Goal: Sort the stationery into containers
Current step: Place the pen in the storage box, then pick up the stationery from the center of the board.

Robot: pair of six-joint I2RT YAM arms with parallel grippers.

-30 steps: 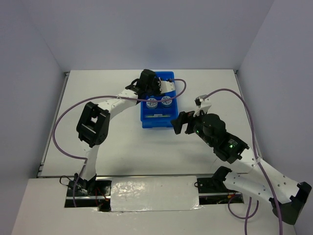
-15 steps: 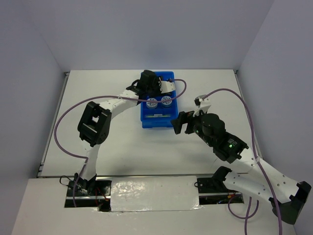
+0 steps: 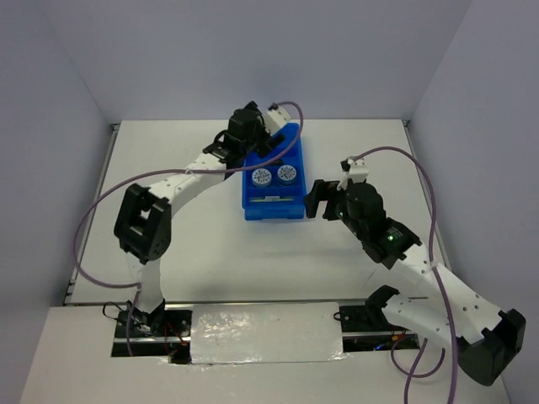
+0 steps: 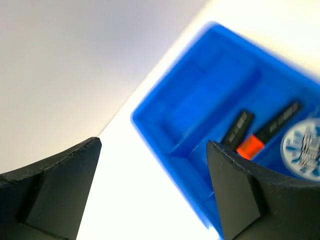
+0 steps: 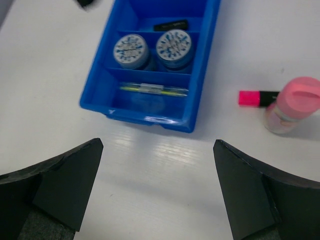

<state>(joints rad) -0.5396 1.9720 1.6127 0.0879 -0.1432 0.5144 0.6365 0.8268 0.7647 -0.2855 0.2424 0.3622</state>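
Observation:
The blue tray [image 5: 95, 96] holds two patterned-lid tubs [image 5: 130, 50] [image 5: 174, 46], thin pale sticks [image 5: 154, 89] in the nearest compartment and a black marker [image 5: 170, 24] further back. In the left wrist view the tray [image 4: 172, 107] shows a black marker [image 4: 239, 129] beside an orange-ended marker [image 4: 272, 130] and one tub [image 4: 302, 147]. My left gripper [image 4: 152, 145] is open and empty above the tray's far left edge [image 3: 263, 139]. My right gripper [image 5: 157, 145] is open and empty over the table, near the tray's front right corner [image 3: 318, 200]. A pink-ended marker [image 5: 257, 97] and a pink cylinder [image 5: 292, 104] lie on the table to the right of the tray.
Grey walls close in the white table [image 3: 194, 244] at the back and on both sides. Purple cables [image 3: 93, 219] loop from both arms over the table.
My left gripper has opened and drawn up and back from inside the tray. My right gripper has shifted a little to the right and away, still open.

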